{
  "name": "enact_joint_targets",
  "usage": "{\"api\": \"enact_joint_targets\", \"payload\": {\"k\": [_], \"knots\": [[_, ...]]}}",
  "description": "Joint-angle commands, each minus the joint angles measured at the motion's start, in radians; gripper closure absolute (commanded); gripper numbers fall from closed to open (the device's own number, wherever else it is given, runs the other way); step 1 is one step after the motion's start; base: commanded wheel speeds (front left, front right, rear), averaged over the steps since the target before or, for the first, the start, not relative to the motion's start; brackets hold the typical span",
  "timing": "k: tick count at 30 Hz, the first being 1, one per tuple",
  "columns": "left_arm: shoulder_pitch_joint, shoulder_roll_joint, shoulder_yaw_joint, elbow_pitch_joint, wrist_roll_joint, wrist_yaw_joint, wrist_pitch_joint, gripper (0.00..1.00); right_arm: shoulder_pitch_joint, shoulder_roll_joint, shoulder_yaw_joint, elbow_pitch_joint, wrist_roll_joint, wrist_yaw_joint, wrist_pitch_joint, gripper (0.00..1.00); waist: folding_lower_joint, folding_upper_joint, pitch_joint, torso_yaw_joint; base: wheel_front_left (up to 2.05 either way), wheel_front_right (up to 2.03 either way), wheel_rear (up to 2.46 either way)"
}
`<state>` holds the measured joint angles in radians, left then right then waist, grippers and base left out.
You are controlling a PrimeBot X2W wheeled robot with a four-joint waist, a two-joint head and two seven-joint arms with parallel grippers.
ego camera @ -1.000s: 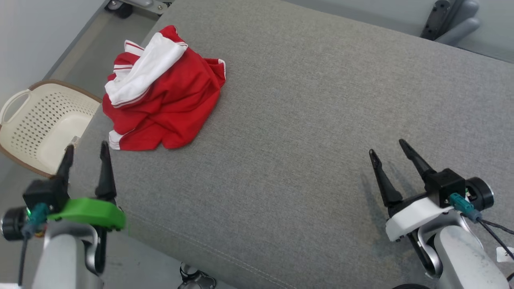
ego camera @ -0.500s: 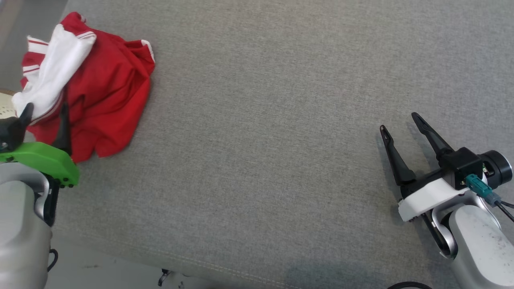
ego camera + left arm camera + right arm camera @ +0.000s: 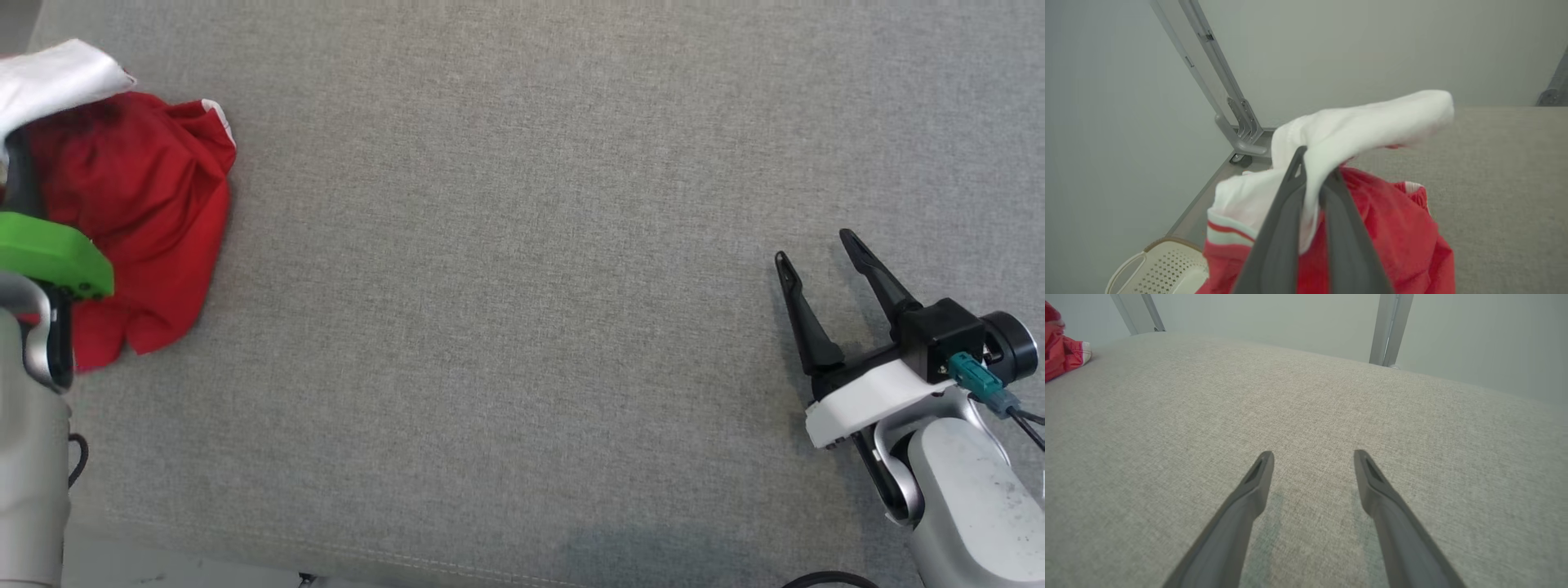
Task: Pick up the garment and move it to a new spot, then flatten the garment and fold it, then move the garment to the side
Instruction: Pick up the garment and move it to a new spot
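Garment [image 3: 139, 220], red with a white panel, bunched at the far left of the grey cushion [image 3: 522, 343], pinched by the left gripper [image 3: 1316, 165]
Its fingers are pressed together on a thin white fold near the cushion's edge, a basket [image 3: 1163, 265] beside it; so slim a hold may slip, or the trailing red bulk could drag and fall off. Far right, the right gripper [image 3: 812, 248] hovers, fingers spread, holding nothing

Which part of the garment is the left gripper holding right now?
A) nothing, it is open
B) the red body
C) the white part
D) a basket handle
C: in the left wrist view the left gripper is closed on white fabric of the garment, with red cloth below.
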<state>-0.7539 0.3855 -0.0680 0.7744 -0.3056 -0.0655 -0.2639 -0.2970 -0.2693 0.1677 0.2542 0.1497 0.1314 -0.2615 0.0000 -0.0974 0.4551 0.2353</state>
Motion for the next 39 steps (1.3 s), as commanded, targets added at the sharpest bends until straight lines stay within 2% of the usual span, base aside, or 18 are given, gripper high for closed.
{"api": "enact_joint_targets", "payload": {"k": [1, 4, 7, 12, 16, 18, 20, 24, 25, 27, 28, 30, 34, 39], "knots": [[-0.010, -0.009, 0.001, -0.038, 0.020, -0.005, -0.001, 1.00, 0.008, 0.005, -0.004, 0.005, 0.007, -0.001, -0.002, 0.00, 0.0000, -0.0001, -0.025, 0.003, 0.00, 0.00, 0.00], [-0.032, -0.026, -0.007, -0.175, 0.071, -0.019, -0.001, 1.00, 0.013, 0.035, 0.000, 0.017, 0.010, -0.001, -0.002, 0.00, 0.0000, -0.0001, -0.059, -0.006, 0.00, 0.00, 0.00], [-0.052, -0.071, -0.004, -0.307, 0.105, -0.029, -0.001, 1.00, 0.017, 0.064, 0.007, 0.028, 0.021, -0.001, -0.002, 0.00, 0.0000, -0.0001, -0.091, -0.028, 0.00, 0.00, 0.00], [-0.073, -0.192, -0.088, -0.450, 0.113, -0.058, -0.001, 1.00, 0.017, 0.094, 0.011, 0.048, 0.032, -0.001, -0.002, 0.00, 0.0000, -0.0001, -0.124, -0.085, 0.00, 0.00, 0.00], [-0.046, -0.289, -0.202, -0.490, 0.082, -0.065, -0.001, 1.00, 0.018, 0.112, -0.003, 0.056, 0.036, -0.001, -0.002, 0.00, 0.0000, -0.0001, -0.134, -0.147, 0.00, 0.00, 0.00], [-0.034, -0.317, -0.276, -0.474, 0.050, -0.066, -0.001, 1.00, 0.020, 0.124, -0.009, 0.058, 0.045, -0.001, -0.002, 0.00, 0.0000, -0.0001, -0.130, -0.186, 0.00, 0.00, 0.00], [-0.035, -0.323, -0.300, -0.468, 0.030, -0.066, -0.001, 1.00, 0.014, 0.133, -0.005, 0.061, 0.050, -0.001, -0.002, 0.00, 0.0000, -0.0001, -0.128, -0.212, 0.00, 0.00, 0.00], [-0.021, -0.334, -0.418, -0.462, -0.050, -0.066, -0.001, 1.00, -0.006, 0.156, -0.001, 0.063, 0.059, -0.001, -0.002, 0.00, 0.0000, -0.0001, -0.120, -0.313, 0.00, 0.00, 0.00], [-0.004, -0.333, -0.476, -0.446, -0.089, -0.066, -0.001, 1.00, -0.006, 0.167, -0.003, 0.066, 0.063, -0.001, -0.002, 0.00, 0.0000, -0.0001, -0.115, -0.355, 0.00, 0.00, 0.00], [0.004, -0.332, -0.513, -0.430, -0.102, -0.062, -0.001, 0.46, -0.007, 0.176, -0.002, 0.068, 0.062, -0.001, -0.002, 0.00, 0.0000, -0.0001, -0.110, -0.394, 0.00, 0.00, 0.00], [0.016, -0.332, -0.527, -0.417, -0.109, -0.059, -0.001, 0.00, -0.003, 0.178, -0.007, 0.069, 0.062, -0.001, -0.002, 0.00, 0.0000, -0.0001, -0.111, -0.407, 0.00, 0.00, 0.00], [0.046, -0.332, -0.542, -0.375, -0.111, -0.053, -0.001, 0.00, 0.011, 0.181, -0.019, 0.068, 0.064, -0.001, -0.002, 0.00, 0.0000, -0.0001, -0.114, -0.425, 0.00, 0.00, 0.00], [0.106, -0.333, -0.513, -0.320, -0.088, -0.048, -0.001, 0.00, 0.037, 0.188, -0.046, 0.065, 0.061, -0.001, -0.002, 0.00, 0.0000, -0.0001, -0.132, -0.430, 0.00, 0.00, 0.00], [0.200, -0.333, -0.394, -0.307, -0.019, -0.039, -0.001, 0.00, 0.067, 0.188, -0.086, 0.053, 0.048, -0.001, -0.002, 0.00, 0.0000, -0.0001, -0.167, -0.390, 0.00, 0.00, 0.00]]}}
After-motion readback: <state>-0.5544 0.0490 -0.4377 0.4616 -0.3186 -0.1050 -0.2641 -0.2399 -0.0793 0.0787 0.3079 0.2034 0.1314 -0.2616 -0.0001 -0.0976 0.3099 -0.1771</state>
